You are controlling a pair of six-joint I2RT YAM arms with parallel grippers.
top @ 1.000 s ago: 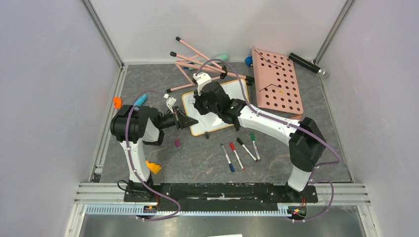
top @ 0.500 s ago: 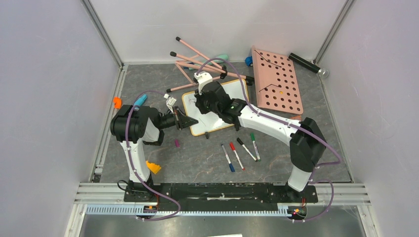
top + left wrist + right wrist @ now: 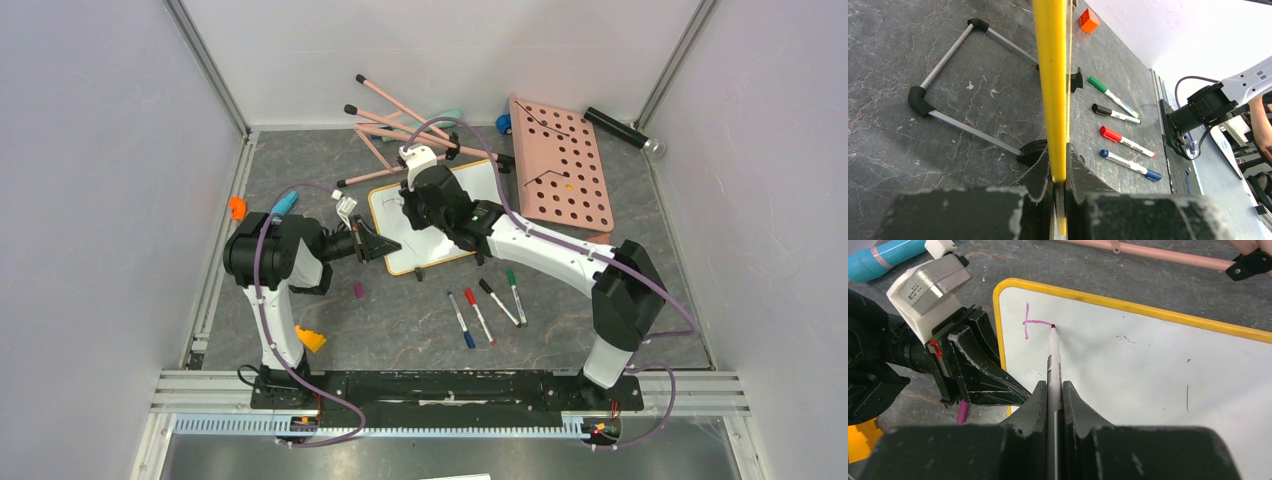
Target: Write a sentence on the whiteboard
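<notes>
Sliding a little to the right since a second ago, the right arm's wrist is now hanging over the middle of the whiteboard (image 3: 385, 218), and its elbow is sitting further out toward the right wall. That arm is reaching forward and leftward from its base, with the forearm stretched long and low and the wrist bending down over the board. The right gripper (image 3: 1053, 388) is pinching a marker (image 3: 1053, 362) between its fingers. The marker's tip is touching the board at the end of a short horizontal pink stroke — the sentence (image 3: 1031, 324) is showing only that stroke and a vertical one crossing it, near the board's corner. The left arm is keeping its earlier place, its forearm lying level and pointing right. The left gripper (image 3: 1058, 165) is clamping the whiteboard's yellow edge — jaws pressed tight on it. The whiteboard is sitting askew on the grey table (image 3: 400, 320), just ahead of both arms.
</notes>
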